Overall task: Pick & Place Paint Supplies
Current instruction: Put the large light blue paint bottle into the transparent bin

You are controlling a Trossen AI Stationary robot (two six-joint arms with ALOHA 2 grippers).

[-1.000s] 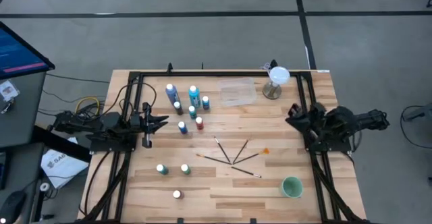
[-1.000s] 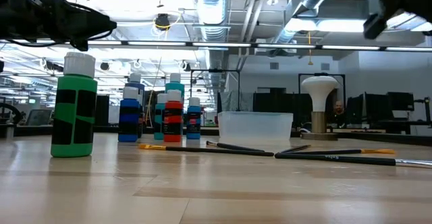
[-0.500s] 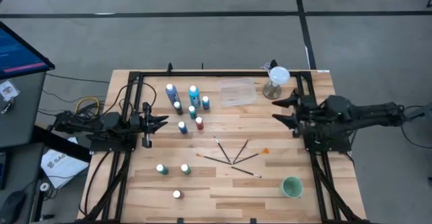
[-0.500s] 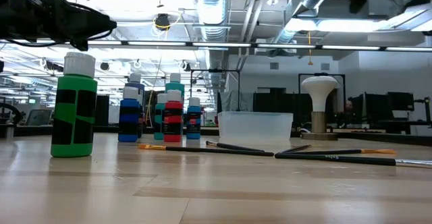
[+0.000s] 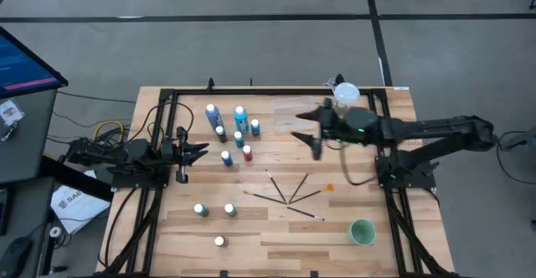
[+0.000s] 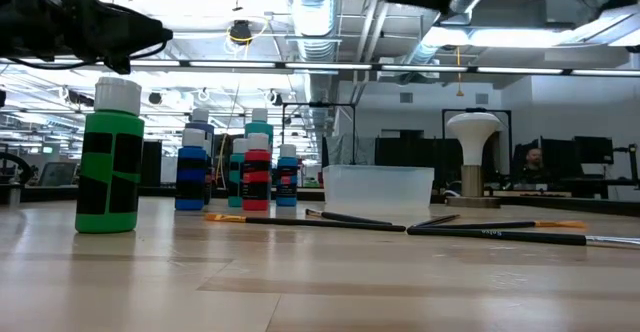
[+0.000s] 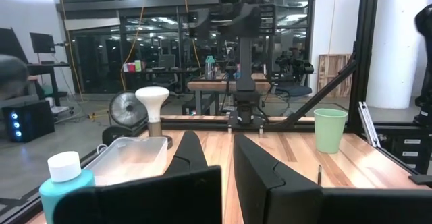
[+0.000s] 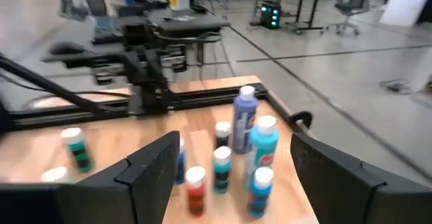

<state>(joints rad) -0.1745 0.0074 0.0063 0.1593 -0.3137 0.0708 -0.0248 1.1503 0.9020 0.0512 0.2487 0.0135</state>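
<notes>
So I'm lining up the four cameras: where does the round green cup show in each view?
High view: green cup near the table's front right corner.
Low view: not in it.
Left wrist view: upright at right, on the far side.
Right wrist view: not in it.
Shared landmark: white-topped stand.

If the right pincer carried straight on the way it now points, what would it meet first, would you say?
Probably the cluster of paint bottles: the open right pincer points at it across bare table. Its height above the bottles is unclear.
</notes>
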